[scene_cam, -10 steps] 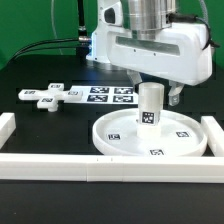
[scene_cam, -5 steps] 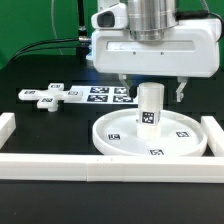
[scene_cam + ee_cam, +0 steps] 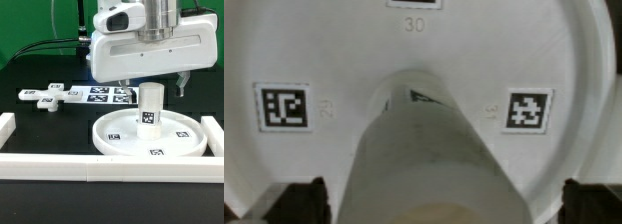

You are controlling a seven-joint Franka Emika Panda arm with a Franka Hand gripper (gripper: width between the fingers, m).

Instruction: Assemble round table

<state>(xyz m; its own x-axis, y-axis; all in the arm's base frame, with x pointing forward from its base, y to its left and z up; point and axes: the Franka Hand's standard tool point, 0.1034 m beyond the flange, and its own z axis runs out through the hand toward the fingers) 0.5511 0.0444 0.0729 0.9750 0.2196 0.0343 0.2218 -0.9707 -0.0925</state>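
A Franka arm's claw [image 3: 154, 89] hangs open above the short post [image 3: 150, 108], which stands upright in the middle of the round disc [image 3: 118, 128] on the black worktop [image 3: 45, 128]. Its 2 fingers [image 3: 183, 86] are spread wide to either side of the post top and grip nothing. The wrist view looks straight down the post [image 3: 429, 150], with a dark fingertip in each lower corner and clear of the white plastic.

The disc lies in the corner made by the white border rails [image 3: 110, 166], close against them. The cross-shaped piece [image 3: 45, 98] waits well apart, toward the exterior view's left, beside the marker board [image 3: 100, 95].

The step in hand looks like work on the post in its socket, either regripping it to seat it fully or letting it go. Either way, it is done well by keeping the claw centred over the post, so that both fingers meet it together or clear it evenly. The post should be kept vertical, and any sideways push that might tip it or slide the disc off the rails is best avoided.

Counted: 1 disc, 1 post, 1 cross-shaped piece, 1 marker board, 1 claw with 2 fingers, and 3 stretches of rail in view. The disc shows 3 tags in the exterior view and the post shows 1.
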